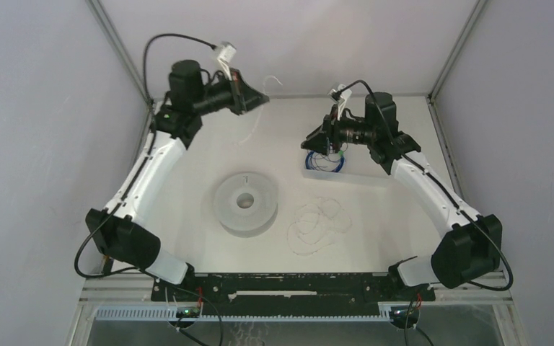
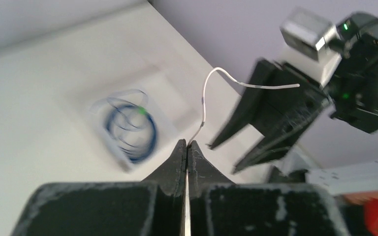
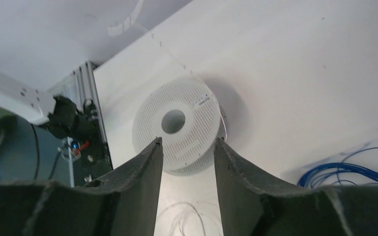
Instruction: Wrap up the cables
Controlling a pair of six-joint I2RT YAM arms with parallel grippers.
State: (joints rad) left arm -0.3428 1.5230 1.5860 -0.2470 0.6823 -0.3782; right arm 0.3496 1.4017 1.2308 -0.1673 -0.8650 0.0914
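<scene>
The cables show as a thin pale strand lying in loose loops (image 1: 320, 220) on the table, right of a white perforated spool (image 1: 245, 204). My left gripper (image 1: 258, 100) is raised at the back left, shut on one end of the strand (image 2: 204, 98), which curls up past its tips (image 2: 187, 144). A faint line of strand (image 1: 249, 132) hangs below it toward the table. My right gripper (image 1: 309, 141) hovers at the back right with its jaws open and nothing between them (image 3: 188, 142). Beyond its fingers I see the spool (image 3: 177, 123) and the loops (image 3: 192, 216).
A clear box holding a coil of blue cable (image 1: 326, 163) lies under the right gripper; the coil (image 2: 130, 129) also shows in the left wrist view, and blue cable (image 3: 344, 169) in the right wrist view. Aluminium frame posts and grey walls close in the table on three sides.
</scene>
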